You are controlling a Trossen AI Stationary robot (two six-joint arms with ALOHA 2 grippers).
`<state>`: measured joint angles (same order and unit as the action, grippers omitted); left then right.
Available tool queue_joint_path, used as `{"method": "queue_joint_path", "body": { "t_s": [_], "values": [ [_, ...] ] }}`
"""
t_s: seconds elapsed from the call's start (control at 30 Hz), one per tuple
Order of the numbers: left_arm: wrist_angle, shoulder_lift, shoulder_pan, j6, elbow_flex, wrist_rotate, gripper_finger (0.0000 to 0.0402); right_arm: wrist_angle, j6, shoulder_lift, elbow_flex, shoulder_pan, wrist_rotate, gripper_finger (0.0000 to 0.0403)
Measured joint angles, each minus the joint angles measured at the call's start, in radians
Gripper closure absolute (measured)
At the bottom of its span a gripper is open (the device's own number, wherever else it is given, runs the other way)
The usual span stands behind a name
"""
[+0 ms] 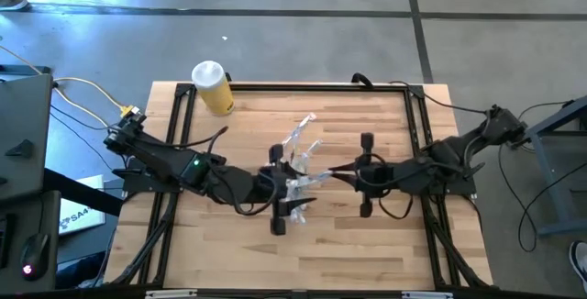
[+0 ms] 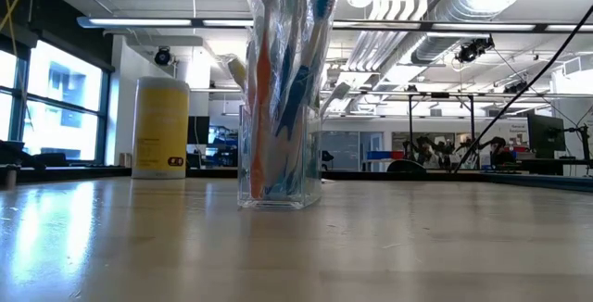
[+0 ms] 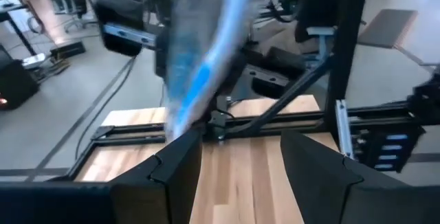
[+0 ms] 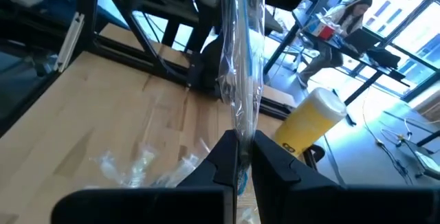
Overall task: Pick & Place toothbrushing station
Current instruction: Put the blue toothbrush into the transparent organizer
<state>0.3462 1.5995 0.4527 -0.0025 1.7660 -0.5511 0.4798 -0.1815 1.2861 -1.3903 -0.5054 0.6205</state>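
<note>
Now, left to right:
Bottle (image 1: 213, 86): standing at the table's (image 1: 385, 244) eleven o'clock.
Left gripper (image 1: 278, 192): fingers half open beside the cup (image 2: 278, 158).
Cup: sitting mid-table, holding toothbrushes (image 1: 303, 138).
Right gripper (image 1: 341, 174): pinching a wrapped toothbrush (image 4: 242, 80), at the cup's three o'clock.
</note>
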Motion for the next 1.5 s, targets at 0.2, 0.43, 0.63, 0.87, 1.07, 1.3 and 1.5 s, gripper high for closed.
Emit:
{"method": "queue_joint_path", "body": {
  "t_s": [0.2, 0.43, 0.63, 0.87, 1.07, 1.3, 1.5],
  "values": [
    [-0.015, 0.000, 0.000, 0.047, 0.000, 0.007, 0.0211, -0.038, 0.005, 0.038, 0.000, 0.001, 0.010, 0.0390],
    [-0.046, 0.000, 0.000, 0.033, -0.001, 0.003, 0.0211, -0.054, 0.001, 0.059, -0.002, -0.021, 0.097, 0.0390],
    [-0.035, 0.000, 0.001, 0.015, -0.001, -0.013, 0.0211, -0.048, -0.009, 0.059, -0.002, -0.086, 0.211, 0.0390],
    [-0.096, 0.000, -0.001, 0.072, -0.001, -0.002, 0.0211, -0.042, -0.002, 0.060, -0.002, -0.101, 0.211, 0.0391],
    [-0.125, 0.006, -0.001, 0.111, -0.001, 0.060, 0.0211, -0.033, 0.001, 0.060, -0.001, -0.095, 0.185, 0.0391],
    [-0.175, 0.025, -0.031, 0.158, -0.001, 0.069, 0.0211, -0.022, 0.026, 0.064, -0.001, -0.094, 0.157, 0.0391],
    [-0.168, 0.022, -0.040, 0.130, 0.000, 0.071, 0.0245, -0.007, 0.046, 0.064, -0.001, -0.095, 0.157, 0.0391]
  ]
}}
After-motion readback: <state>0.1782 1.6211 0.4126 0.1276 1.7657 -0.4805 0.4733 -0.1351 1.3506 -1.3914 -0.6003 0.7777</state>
